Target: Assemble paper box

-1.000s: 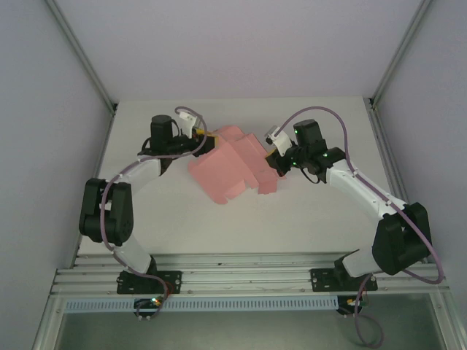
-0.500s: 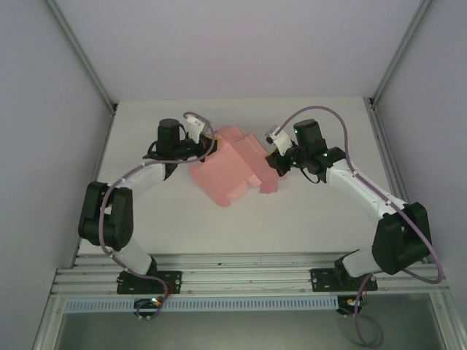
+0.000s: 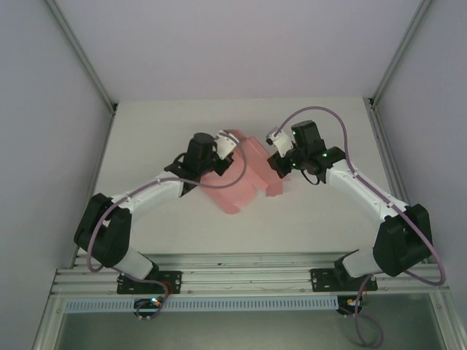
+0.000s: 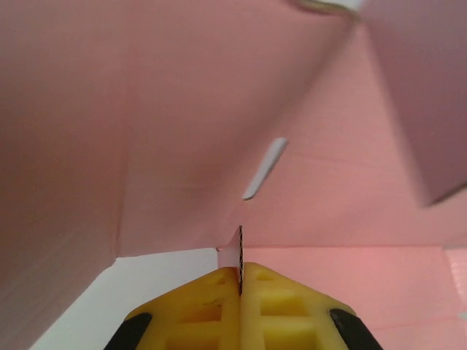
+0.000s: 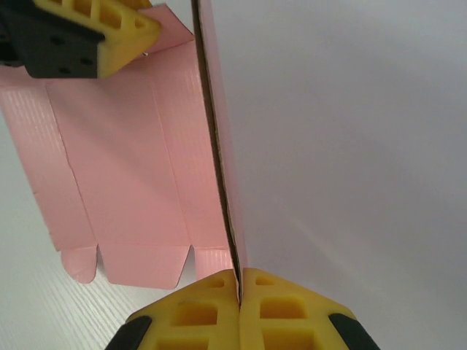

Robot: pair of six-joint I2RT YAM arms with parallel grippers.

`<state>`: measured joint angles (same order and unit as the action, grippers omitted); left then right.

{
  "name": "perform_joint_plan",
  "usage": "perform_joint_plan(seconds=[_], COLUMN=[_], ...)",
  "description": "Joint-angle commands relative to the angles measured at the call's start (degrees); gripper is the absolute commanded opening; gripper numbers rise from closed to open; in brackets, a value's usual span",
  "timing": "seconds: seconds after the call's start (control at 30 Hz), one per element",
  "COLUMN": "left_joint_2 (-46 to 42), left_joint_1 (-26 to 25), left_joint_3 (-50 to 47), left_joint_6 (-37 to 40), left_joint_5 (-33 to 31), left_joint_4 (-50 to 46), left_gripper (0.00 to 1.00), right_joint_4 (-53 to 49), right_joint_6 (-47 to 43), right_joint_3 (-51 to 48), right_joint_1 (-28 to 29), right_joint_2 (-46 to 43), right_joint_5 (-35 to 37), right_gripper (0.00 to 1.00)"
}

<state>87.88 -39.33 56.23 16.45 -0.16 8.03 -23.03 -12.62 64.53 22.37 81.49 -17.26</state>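
The paper box (image 3: 244, 179) is a pink creased card sheet, partly folded up, lying mid-table between the two arms. My left gripper (image 3: 228, 149) reaches over its left part. In the left wrist view the yellow jaws (image 4: 240, 268) are shut on a thin upright edge of the paper box (image 4: 182, 109). My right gripper (image 3: 275, 162) is at the sheet's right side. In the right wrist view it (image 5: 238, 273) is shut on the edge of an upright panel, with flat panels and flaps of the paper box (image 5: 124, 168) to the left. The left gripper's fingers (image 5: 109, 36) show at top left there.
The white table (image 3: 146, 124) has bare room to the left, right and behind the card. Grey walls (image 3: 44, 131) and metal posts close in the sides and back. An aluminium rail (image 3: 241, 277) with the arm bases runs along the near edge.
The left arm has swung right over the pink card and its gripper has shut on a card edge. The card has shifted slightly toward the right and the near edge. The right gripper has stayed shut in place.
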Motion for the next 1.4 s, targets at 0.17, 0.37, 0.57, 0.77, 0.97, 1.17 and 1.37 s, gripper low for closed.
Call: perform_joint_plan(seconds=[0.17, 0.37, 0.57, 0.77, 0.97, 1.17, 1.37], left_joint_2=[2.6, 4.5, 4.1, -4.2, -16.4, -26.3, -27.9], left_joint_1=[-12.6, -14.6, -12.2, -4.9, -1.6, 3.5, 12.2], left_joint_3=[0.5, 0.7, 0.9, -6.0, -16.9, -23.8, -26.7], left_joint_6=[12.8, 12.3, 6.5, -6.6, -14.5, -21.7, -31.8], left_joint_5=[-14.3, -14.2, -11.0, 1.6, 8.3, 9.2, 11.3], left_joint_4=[4.1, 5.8, 4.7, 4.7, 10.3, 10.2, 11.2], left_gripper=[0.00, 0.00, 0.00, 0.42, 0.83, 1.00, 1.00], right_joint_4=[3.8, 3.2, 3.0, 0.3, -1.8, 4.8, 20.6], right_joint_6=[-1.4, -2.1, -3.1, -6.8, -11.3, -23.7, -40.3], right_joint_3=[0.0, -0.9, -1.3, 0.0, 2.3, 1.4, -1.8], right_joint_1=[3.1, 3.6, 3.6, 3.7, 3.9, 9.9, 15.6], right_joint_2=[-0.4, -0.4, -0.8, -0.5, 3.1, 6.8, 14.7], right_joint_5=[0.4, 2.4, 3.7, 8.6, 13.4, 28.5, 44.5], right_gripper=[0.00, 0.00, 0.00, 0.00, 0.00, 0.00, 0.00])
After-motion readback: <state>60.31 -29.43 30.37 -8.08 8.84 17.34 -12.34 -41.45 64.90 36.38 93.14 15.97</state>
